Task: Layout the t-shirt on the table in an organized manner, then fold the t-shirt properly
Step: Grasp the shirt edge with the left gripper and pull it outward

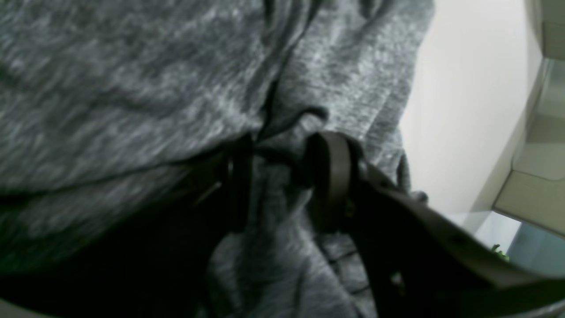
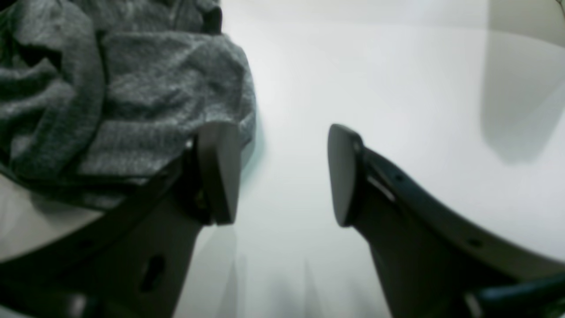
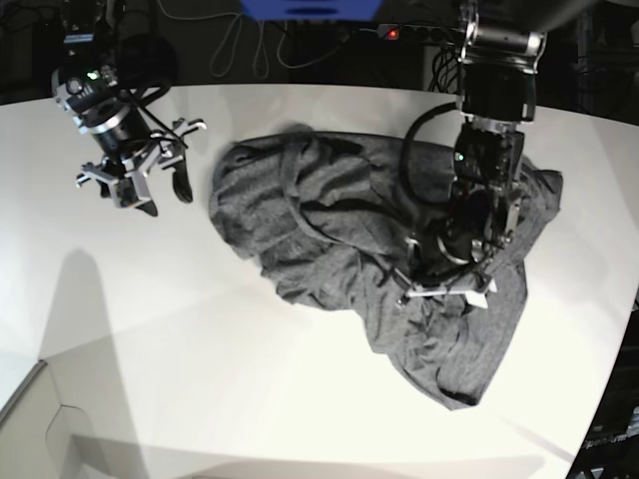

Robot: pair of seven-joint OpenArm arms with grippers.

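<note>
The t-shirt [image 3: 379, 259] lies crumpled, long axis diagonal; left gripper [image 1: 278, 176] parted around a fold; right gripper [image 2: 282, 172] open, empty.

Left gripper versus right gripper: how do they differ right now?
The left gripper is down on the t-shirt with cloth bunched between its fingers; the right gripper hangs over bare table beside the shirt. The right one's jaws gape wider and hold nothing. Both have dark fingers.
</note>
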